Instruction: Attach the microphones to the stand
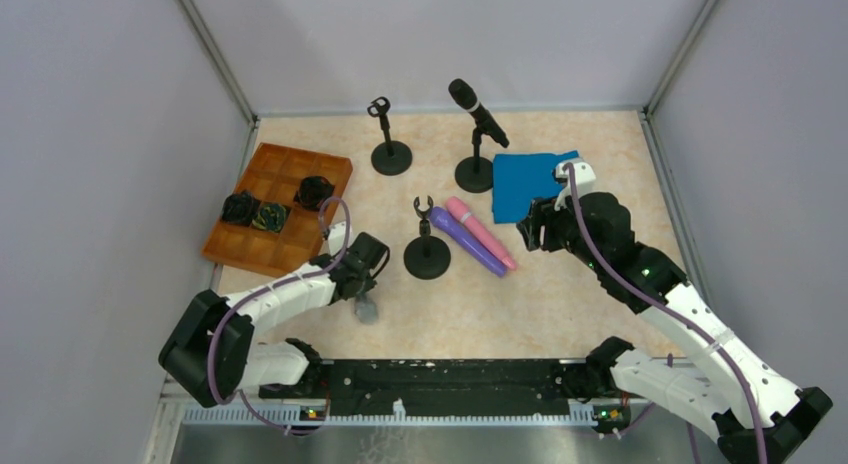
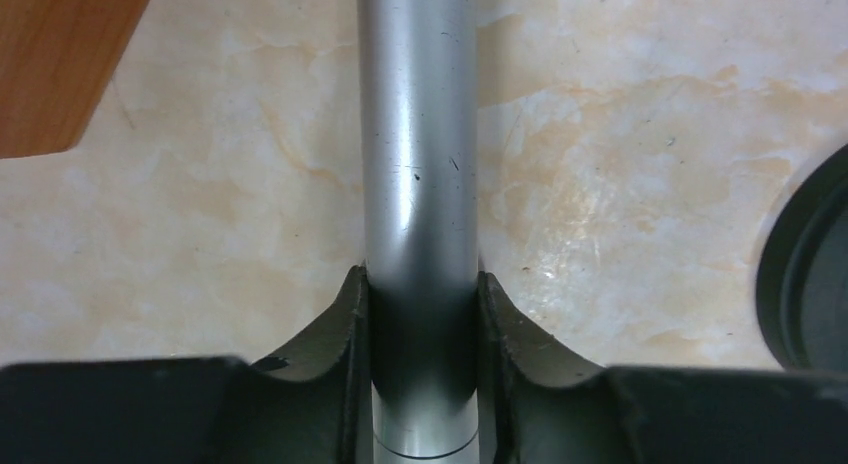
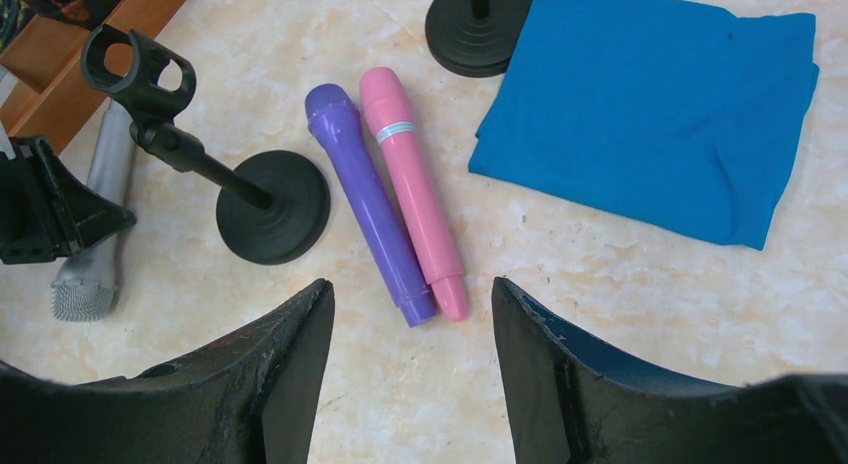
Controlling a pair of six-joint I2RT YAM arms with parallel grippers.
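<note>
Top view: the silver mic (image 1: 366,309) is seen low on the surface (image 1: 560,304), clamped by the left tool (image 1: 363,292), near the tray (image 1: 280,254). The black mic (image 1: 477,107) is carried, tilted, in the clip of the right stand (image 1: 475,169). The left stand (image 1: 390,149) is set at the back, the near stand (image 1: 427,252) at the middle. The purple mic (image 1: 468,241) and pink mic (image 1: 482,234) are laid side by side, touching, just right of the near stand. The right tool (image 1: 535,227) is held at the near-left corner of the cloth (image 1: 533,182).

Left wrist view: the silver mic's barrel is pinched between the two fingers (image 2: 352,314), which are pressed against it on either side. A corner of the tray is caught at upper left, and a stand's base at the right edge.

Right wrist view: the right tool's jaws are spread apart, with nothing gripped. The purple and pink mics are framed between them on the surface, the cloth to the right. The near stand is seen to the left, and beyond it the silver mic, mesh head nearest the camera, in the left tool's grip.
</note>
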